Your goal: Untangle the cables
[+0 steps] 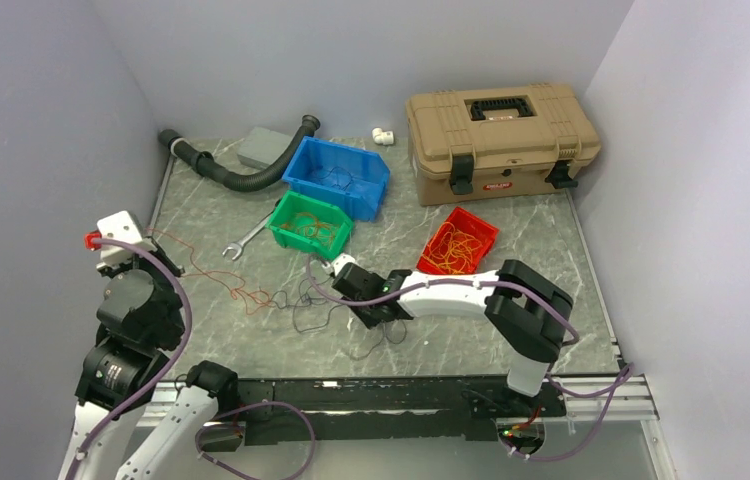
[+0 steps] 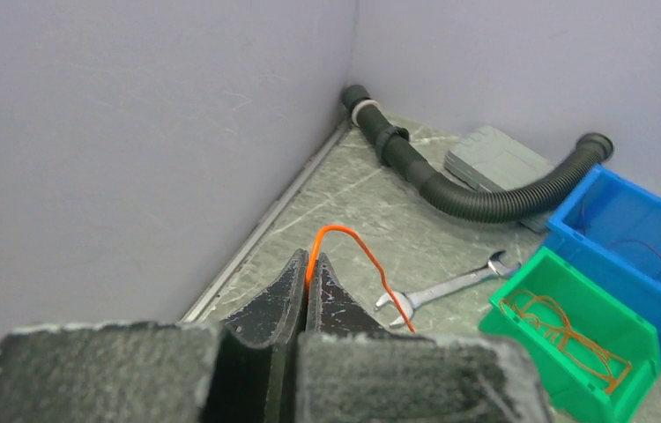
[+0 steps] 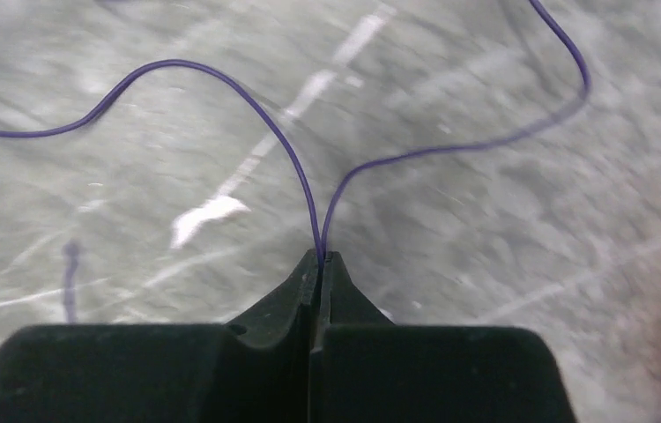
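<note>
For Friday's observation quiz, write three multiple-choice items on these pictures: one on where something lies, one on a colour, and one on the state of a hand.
1. Where does the wrench lie relative to the green bin?
A. inside it
B. beside it, outside
C. propped across its rim

2. What does the left hand pinch?
A. an orange cable
B. a yellow cable
C. a white cable

3. The right hand is:
A. wide open
B. shut on the wrench
C. shut on a purple cable

Answers:
1 B, the wrench lies flat just outside the bin's wall.
2 A, an orange loop rises from its closed tips.
3 C, two purple strands leave its closed tips.
</note>
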Tool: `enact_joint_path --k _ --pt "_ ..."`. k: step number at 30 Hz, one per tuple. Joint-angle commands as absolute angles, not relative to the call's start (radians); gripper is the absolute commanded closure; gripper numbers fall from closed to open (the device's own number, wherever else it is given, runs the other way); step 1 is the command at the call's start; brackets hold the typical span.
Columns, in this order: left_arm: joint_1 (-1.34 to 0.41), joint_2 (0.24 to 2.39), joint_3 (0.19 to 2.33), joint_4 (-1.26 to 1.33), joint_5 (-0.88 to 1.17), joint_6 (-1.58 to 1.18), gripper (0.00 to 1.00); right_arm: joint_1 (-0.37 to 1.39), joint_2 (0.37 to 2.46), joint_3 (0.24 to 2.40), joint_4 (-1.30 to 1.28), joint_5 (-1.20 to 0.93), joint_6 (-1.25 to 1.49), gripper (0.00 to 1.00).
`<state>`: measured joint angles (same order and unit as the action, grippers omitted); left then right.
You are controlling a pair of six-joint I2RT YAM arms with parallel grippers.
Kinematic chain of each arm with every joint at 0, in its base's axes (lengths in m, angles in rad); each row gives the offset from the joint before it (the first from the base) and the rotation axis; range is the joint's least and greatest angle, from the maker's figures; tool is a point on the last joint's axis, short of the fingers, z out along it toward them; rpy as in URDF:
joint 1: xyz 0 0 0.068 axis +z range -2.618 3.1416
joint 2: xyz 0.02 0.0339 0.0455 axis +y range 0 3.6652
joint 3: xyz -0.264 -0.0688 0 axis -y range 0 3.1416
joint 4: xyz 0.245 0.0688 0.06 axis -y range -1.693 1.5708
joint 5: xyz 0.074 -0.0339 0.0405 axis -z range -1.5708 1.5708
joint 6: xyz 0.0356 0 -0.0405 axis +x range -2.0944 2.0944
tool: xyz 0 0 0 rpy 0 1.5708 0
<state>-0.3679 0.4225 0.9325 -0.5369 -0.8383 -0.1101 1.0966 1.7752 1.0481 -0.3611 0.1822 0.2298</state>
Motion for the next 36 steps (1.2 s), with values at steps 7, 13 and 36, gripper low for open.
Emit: enact_joint_path --k 7,13,36 --pt "-0.366 0.406 0.972 -0.492 -1.22 -0.16 1.0 0.865 1.445 0.915 -0.586 0.557 0.663 1.0" --pt "-0.367 0.382 0.961 -0.478 -1.312 -0.184 1.0 0.636 1.032 0.761 -0.587 0.56 0.83 1.0" --pt "-0.366 0.62 0.866 -0.519 0.158 -0.171 0.42 0.578 0.964 1.132 -0.42 -0.057 0.473 1.0"
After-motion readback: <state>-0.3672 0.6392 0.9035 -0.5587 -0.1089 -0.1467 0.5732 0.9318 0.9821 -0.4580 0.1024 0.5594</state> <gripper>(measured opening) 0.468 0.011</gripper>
